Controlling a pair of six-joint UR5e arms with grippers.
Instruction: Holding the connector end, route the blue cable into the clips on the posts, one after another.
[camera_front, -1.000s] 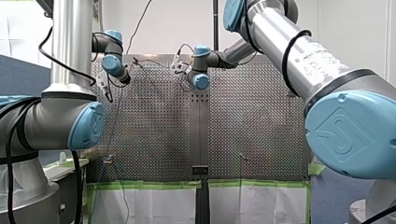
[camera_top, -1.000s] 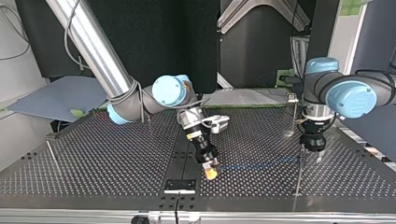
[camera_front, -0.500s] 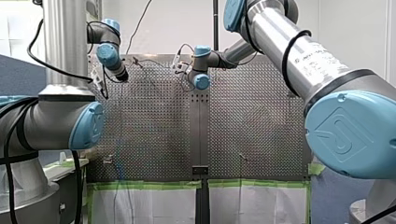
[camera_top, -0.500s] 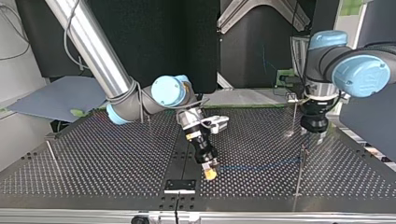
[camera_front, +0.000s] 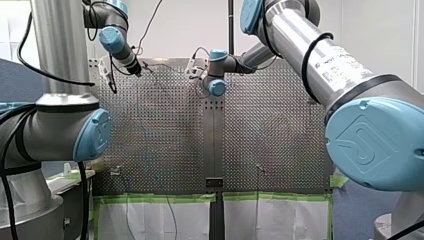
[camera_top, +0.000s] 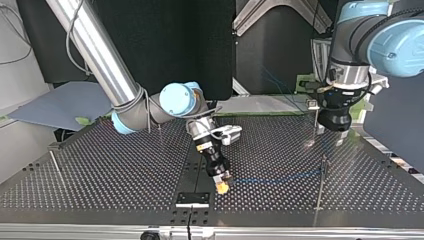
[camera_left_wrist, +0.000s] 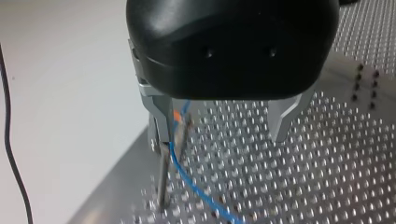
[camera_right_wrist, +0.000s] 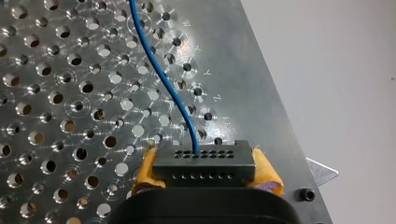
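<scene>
While right gripper (camera_right_wrist: 205, 162) pinches the connector (camera_right_wrist: 204, 172), left gripper (camera_left_wrist: 218, 140) points slantwise down.

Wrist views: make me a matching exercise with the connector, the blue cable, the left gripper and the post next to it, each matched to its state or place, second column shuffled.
Column one
1. connector
2. blue cable
3. left gripper
4. post

Column two
A. fingers wide apart
B. stands upright in the table, close by one finger
C. clamped between yellow pads
D. leaves the connector and runs across the perforated surface

Pairs: 1-C, 2-D, 3-A, 4-B
</scene>
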